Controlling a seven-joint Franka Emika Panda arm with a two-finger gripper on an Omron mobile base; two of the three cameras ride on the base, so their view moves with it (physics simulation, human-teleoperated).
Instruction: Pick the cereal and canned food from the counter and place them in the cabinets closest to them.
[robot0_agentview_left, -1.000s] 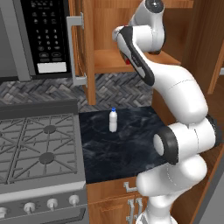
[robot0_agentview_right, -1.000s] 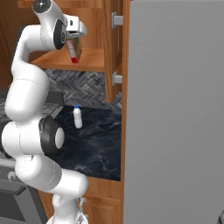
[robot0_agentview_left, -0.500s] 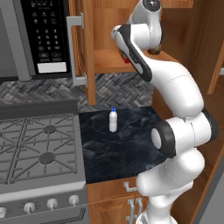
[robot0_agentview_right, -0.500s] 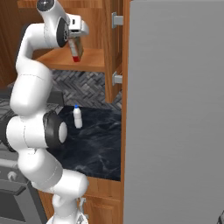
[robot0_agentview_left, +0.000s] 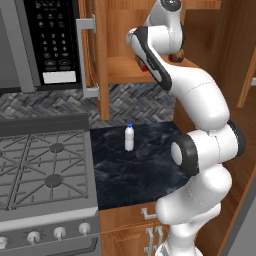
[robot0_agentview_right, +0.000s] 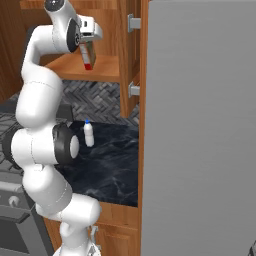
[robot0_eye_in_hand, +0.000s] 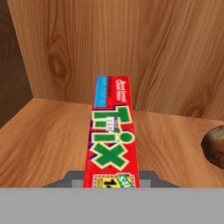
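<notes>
the warm brown wooden wall cabinets (robot0_agentview_left: 127, 70) are standing open above the dark black marbled stone worktop (robot0_agentview_left: 140, 160), with the grey gas stove (robot0_agentview_left: 42, 172) sitting at the worktop's 9 o'clock side and the black microwave (robot0_agentview_left: 47, 42) hanging above the stove. in the right base view a flat grey panel (robot0_agentview_right: 200, 130) is covering the side from 12 to 6 o'clock. the white arm is reaching up into the open cabinet, and its gripper (robot0_agentview_right: 89, 46) is hanging just above the plank shelf (robot0_agentview_right: 87, 72). the jaws are clamped on the tall slim red cereal box (robot0_eye_in_hand: 113, 140), which is sticking out ahead of the hand over the shelf; in the right base view the box (robot0_agentview_right: 88, 56) is pointing down toward the shelf at a slight tilt, and whether its end is touching the wood cannot be told. in the hand view a rounded brown object (robot0_eye_in_hand: 214, 146) is lying on the shelf at 3 o'clock of the box, well apart from it. the small white bottle with a blue cap (robot0_agentview_left: 129, 138) is standing upright on the worktop, below the shelf.
</notes>
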